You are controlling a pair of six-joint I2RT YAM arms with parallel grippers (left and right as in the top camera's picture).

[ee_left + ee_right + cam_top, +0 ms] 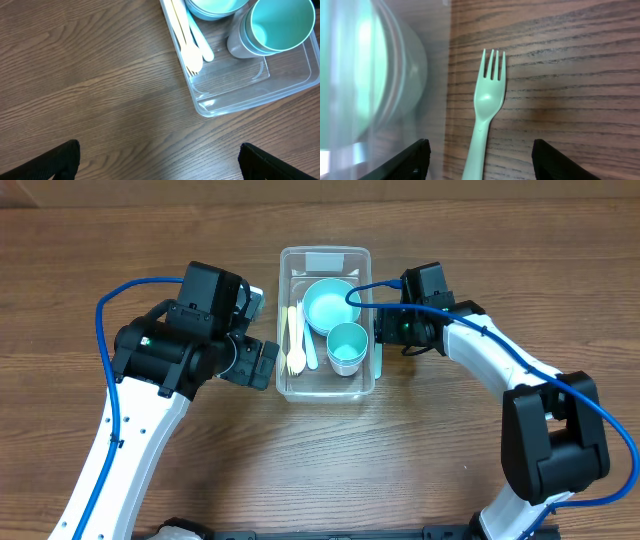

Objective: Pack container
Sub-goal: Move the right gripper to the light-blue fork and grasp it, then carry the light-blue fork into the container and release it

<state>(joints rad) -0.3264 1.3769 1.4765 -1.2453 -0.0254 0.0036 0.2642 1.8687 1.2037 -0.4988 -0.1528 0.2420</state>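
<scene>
Sitting in the middle of the table, the container already has most of its load. A blue bowl lies toward the labelled end and a blue cup stands upright just beside it. A cream fork and a white spoon lie side by side along the left wall, probably kept there to leave the middle for the bulkier pieces.

One piece is not yet packed: a pale green fork lies flat on the wood just outside the right wall, running alongside it. The right gripper hangs over that fork's handle with its fingers apart, one on each side and neither touching it. This looks like the line-up for a pinch. The fork lies thin and low, close to the plastic wall, so the inner finger has little room and the grip will need to come straight down.

The left gripper waits over bare wood off the container's near left corner. Its fingers are spread and empty, and it is likely parked there to stay clear.
</scene>
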